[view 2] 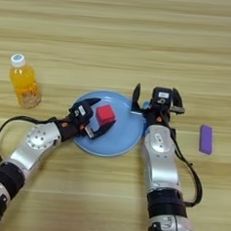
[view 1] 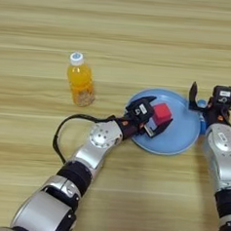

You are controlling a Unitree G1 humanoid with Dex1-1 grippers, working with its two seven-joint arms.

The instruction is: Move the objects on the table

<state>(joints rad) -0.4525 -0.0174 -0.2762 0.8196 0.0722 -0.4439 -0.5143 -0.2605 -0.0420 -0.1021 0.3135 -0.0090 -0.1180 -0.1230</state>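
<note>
— So, sitting where, the small red cube [view 2: 106, 114]?
— On the round light-blue plate [view 2: 121, 137], left of its middle; framed by the left gripper [view 2: 101, 116], fingers partly open, one above the cube and one below; touching or merely close, cannot tell.
— And holding anything, that claw?
— Not yet, still open and about to close on the cube; reaching in over the plate's left rim.
— Anything else at the plate?
— At its right rim, the right gripper [view 2: 155, 99]; fingers [view 2: 136, 96] upright and well parted; a bit of blue showing between them, too hidden to name; not gripped.
— Further out?
— Right of the right arm, well apart from the plate, a small purple block [view 2: 206, 139], lying flat on the table [view 2: 121, 39]; far left, upright, a small bottle of orange drink [view 1: 81, 81] with a white cap; clear of both arms.
</note>
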